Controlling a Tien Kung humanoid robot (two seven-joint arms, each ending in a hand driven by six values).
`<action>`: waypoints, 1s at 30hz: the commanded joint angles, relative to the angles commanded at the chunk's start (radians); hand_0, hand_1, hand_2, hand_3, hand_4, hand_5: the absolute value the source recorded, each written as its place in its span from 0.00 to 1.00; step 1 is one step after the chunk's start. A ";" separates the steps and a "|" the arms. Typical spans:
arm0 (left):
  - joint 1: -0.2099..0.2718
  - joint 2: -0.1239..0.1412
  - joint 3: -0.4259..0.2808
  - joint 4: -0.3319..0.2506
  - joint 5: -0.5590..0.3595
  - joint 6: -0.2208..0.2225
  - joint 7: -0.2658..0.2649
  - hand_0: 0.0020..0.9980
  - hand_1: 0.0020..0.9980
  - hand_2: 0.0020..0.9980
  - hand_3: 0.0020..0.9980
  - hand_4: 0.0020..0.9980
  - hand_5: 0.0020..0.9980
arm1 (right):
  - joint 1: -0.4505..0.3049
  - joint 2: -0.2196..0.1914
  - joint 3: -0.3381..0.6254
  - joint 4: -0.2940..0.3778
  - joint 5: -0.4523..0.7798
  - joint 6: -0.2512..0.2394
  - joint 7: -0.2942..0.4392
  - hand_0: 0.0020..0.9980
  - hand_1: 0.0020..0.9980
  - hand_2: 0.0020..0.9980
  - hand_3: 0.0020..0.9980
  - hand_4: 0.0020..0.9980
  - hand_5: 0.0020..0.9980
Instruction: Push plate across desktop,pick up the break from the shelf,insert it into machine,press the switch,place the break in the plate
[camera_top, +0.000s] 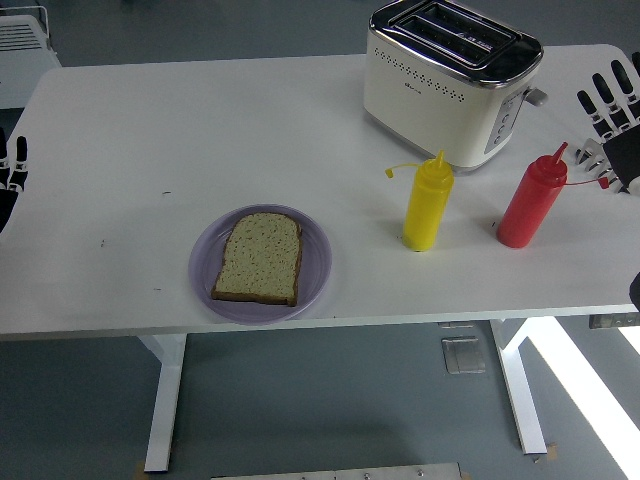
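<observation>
The bread slice (258, 258) lies flat on the purple plate (315, 262) near the table's (200, 130) front edge. The toaster's (450, 80) small logo is unreadable. Right hand (612, 125) hovers, fingers spread; left hand (12, 175) hovers at the left edge, its fingers' state unclear.

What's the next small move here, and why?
Probably none beyond easing the right hand back from the table. The bread slice already lies flat on the purple plate near the front edge, the toaster slots look empty, and both hands are open and hold nothing, the left hand hovering at the left edge. The listed steps look finished.
</observation>
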 joint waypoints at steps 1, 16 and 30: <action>0.000 0.000 0.000 0.000 0.000 0.000 0.000 0.76 0.69 0.65 0.67 0.66 1.00 | 0.000 0.000 0.000 0.000 0.000 0.000 0.000 0.76 0.69 0.67 0.65 0.69 0.43; 0.004 0.000 0.003 0.001 -0.001 0.000 0.000 0.76 0.69 0.65 0.67 0.66 1.00 | -0.003 -0.003 -0.006 0.000 0.001 0.000 0.000 0.76 0.69 0.67 0.65 0.69 0.43; 0.001 0.004 -0.002 -0.001 -0.004 0.000 0.001 0.76 0.69 0.65 0.67 0.66 1.00 | -0.002 -0.001 0.003 0.000 0.001 0.000 -0.001 0.76 0.69 0.67 0.65 0.69 0.43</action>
